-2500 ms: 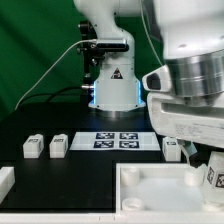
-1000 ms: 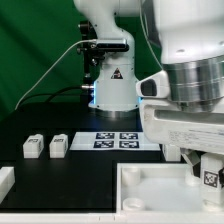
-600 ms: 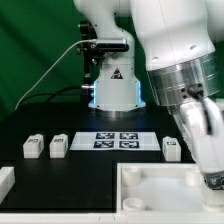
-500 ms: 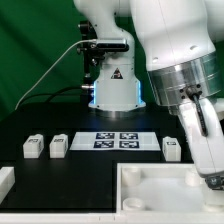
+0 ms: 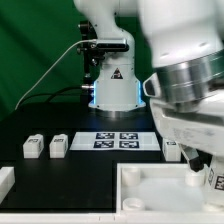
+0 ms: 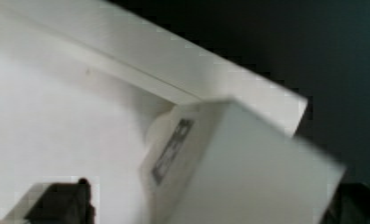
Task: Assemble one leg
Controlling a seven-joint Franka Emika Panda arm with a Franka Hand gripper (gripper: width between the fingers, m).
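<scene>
My gripper (image 5: 207, 172) hangs at the exterior view's right, over the right corner of the large white panel (image 5: 150, 180). It is open around a white leg (image 5: 214, 180) whose tag shows just below the hand. In the wrist view the leg (image 6: 235, 160) is between my dark fingers (image 6: 57, 200), with its tag edge-on, close above the panel (image 6: 57, 110). Two more legs (image 5: 33, 147) (image 5: 58, 146) stand at the left. Another leg (image 5: 171, 150) stands right of the marker board, partly hidden by my arm.
The marker board (image 5: 120, 140) lies in the middle before the robot base (image 5: 112, 85). A white block (image 5: 5, 182) sits at the left front edge. The wrist view is blurred.
The hand has turned and shifted over the panel's right corner, swinging to one side and back. The leg between the fingers stays low at the right. The other legs have not moved.
</scene>
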